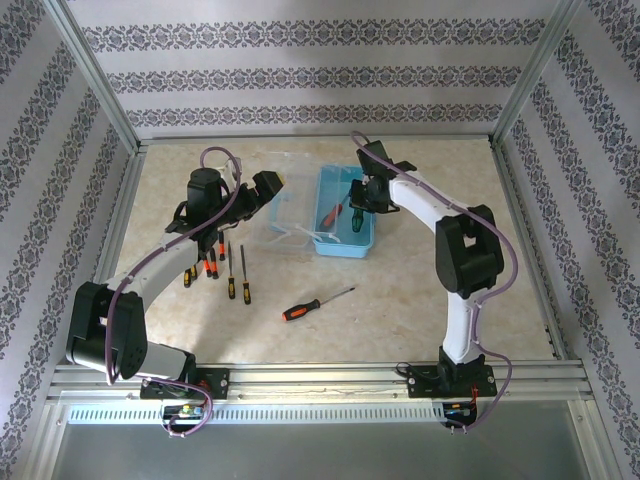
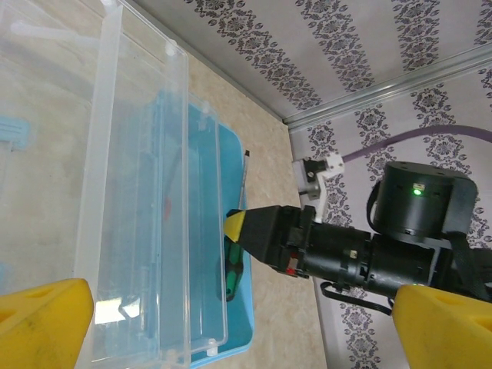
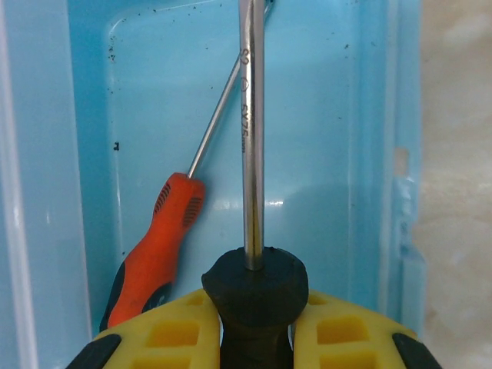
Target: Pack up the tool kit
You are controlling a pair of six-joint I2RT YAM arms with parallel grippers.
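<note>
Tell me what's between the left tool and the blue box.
A clear plastic lid lies between the left tool and the blue box, seen in the top and left wrist views.

The top external camera sits above and behind the near edge, looking down over the whole table (image 1: pixel 400 300). The left wrist camera sits low by the clear lid (image 2: pixel 138 192), facing right across the blue box (image 2: pixel 238 342) toward the right arm (image 2: pixel 415 223). The right wrist camera looks down from very close into the blue box (image 3: pixel 330 154), which all three views share.
</note>
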